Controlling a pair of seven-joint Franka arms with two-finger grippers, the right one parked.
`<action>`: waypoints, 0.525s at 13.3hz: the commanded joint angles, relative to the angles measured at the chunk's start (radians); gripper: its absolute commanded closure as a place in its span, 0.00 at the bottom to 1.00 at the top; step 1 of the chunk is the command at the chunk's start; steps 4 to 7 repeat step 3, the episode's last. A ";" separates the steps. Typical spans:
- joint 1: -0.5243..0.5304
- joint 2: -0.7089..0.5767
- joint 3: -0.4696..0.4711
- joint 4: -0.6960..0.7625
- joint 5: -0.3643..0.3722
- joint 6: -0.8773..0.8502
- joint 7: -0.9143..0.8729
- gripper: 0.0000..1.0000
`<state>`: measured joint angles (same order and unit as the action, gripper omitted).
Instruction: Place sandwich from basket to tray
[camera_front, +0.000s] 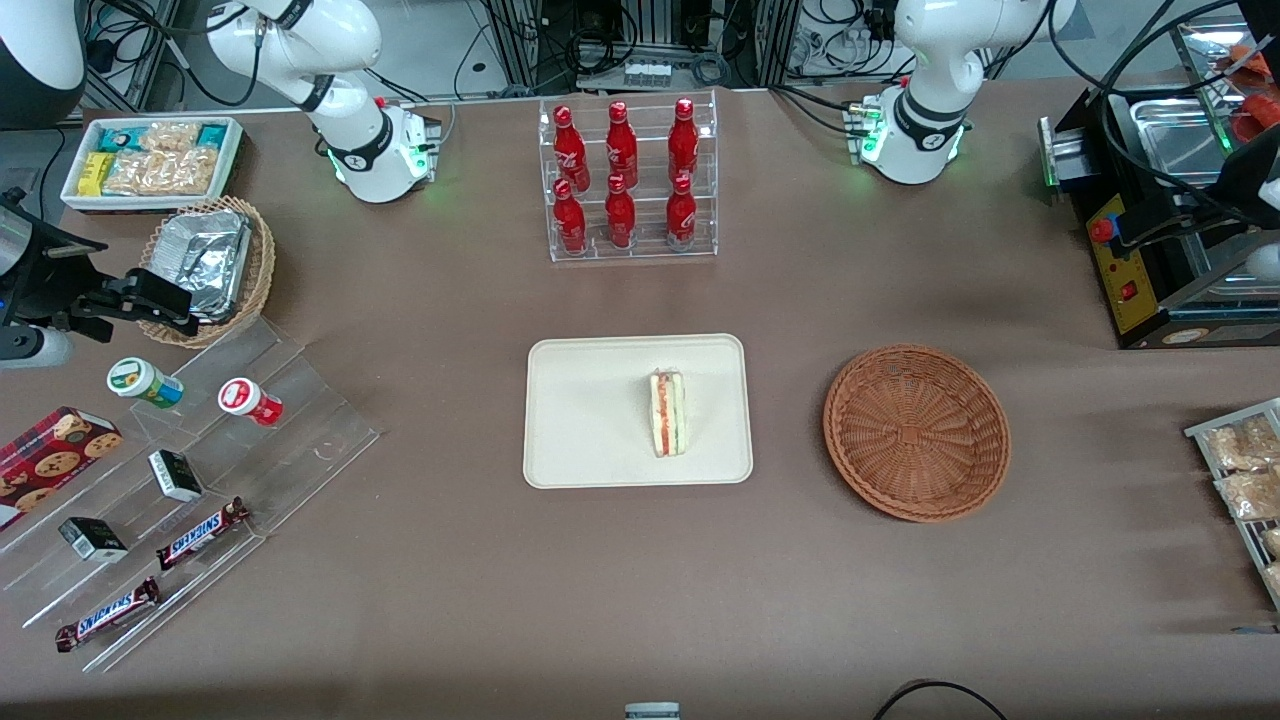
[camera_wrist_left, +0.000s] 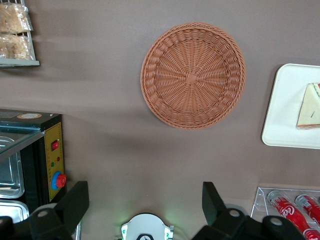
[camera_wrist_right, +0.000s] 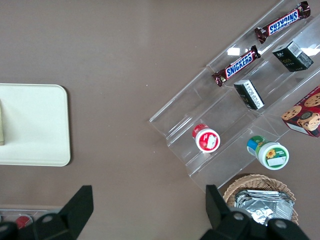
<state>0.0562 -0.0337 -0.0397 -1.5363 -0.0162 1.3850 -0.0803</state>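
- One sandwich (camera_front: 668, 413) in play: it sits on the tray (camera_front: 580, 440), standing on edge, filling layers facing up, closer to the tray's middle than to the tray edge that faces the basket (camera_front: 916, 432).
- Basket is empty in both the front and left wrist views; it rests on the desk just beside the tray, toward the working arm's end, not touching it.
- Gripper (camera_wrist_left: 145, 205) is high above the desk with nothing in it, fingers (camera_wrist_left: 74, 200) spread wide apart; basket lies directly under the wrist camera, and the tray edge with the sandwich shows at the border of that view.
- Judgement: placement looks done, sandwich fully inside the rim, nothing overhanging.
- Judgement on finishing well: keep the arm high and away from the tray so nothing clips the wedge; on its narrow edge it would likely tip from a light knock.
- If a re-seat were ever needed, approach from above with the fingers across the bread faces, light squeeze only, since soft bread crushes easily.
- Nearby bottle rack (camera_front: 628, 180) stands near the tray's edge farther from the front camera; worth keeping clearance there.
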 joint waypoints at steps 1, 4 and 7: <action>-0.016 0.006 0.014 0.015 -0.004 -0.006 0.042 0.00; -0.019 0.002 0.014 0.010 -0.004 -0.007 0.062 0.00; -0.019 0.002 0.014 0.010 -0.004 -0.007 0.062 0.00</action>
